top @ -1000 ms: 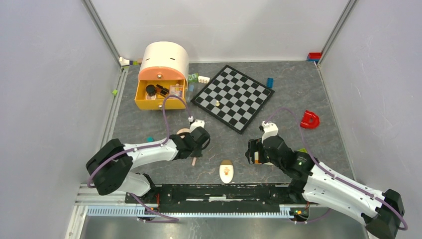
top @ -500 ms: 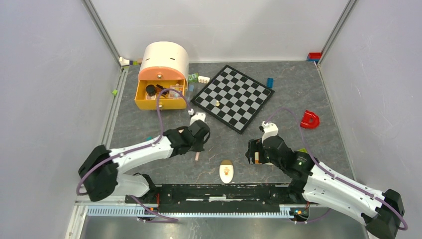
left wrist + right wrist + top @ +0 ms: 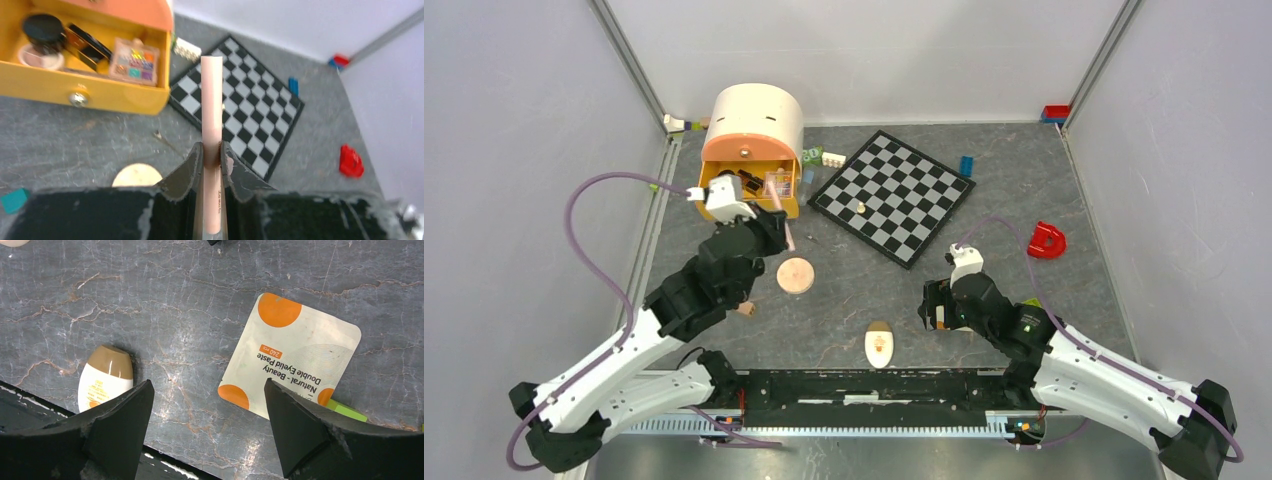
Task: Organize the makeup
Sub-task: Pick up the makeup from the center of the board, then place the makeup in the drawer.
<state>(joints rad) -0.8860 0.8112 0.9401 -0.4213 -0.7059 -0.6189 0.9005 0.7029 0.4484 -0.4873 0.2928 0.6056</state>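
The left end effector (image 3: 211, 150) is clenched on a thin pink stick (image 3: 211, 100). The stick sits straight between the two fingers and pokes out far past their tips. It is up off the desk (image 3: 75, 135). Ahead of this end effector, on its left side, is the open yellow drawer (image 3: 85, 92). Inside the drawer lie the eyeshadow palette (image 3: 135, 62) and a black pot (image 3: 42, 27). Straight ahead, past the tip of the stick, is the chessboard (image 3: 250, 115). The round peach compact (image 3: 136, 175) lies flat on the desk, far below the end effector and a bit to its left.

The right end effector (image 3: 206, 390) is released. Its fingers are spread wide and hold nothing. The white-orange sachet (image 3: 292, 352) lies flat on the desk on its right side. The cream bottle (image 3: 106, 377) lies on the desk on its left side.
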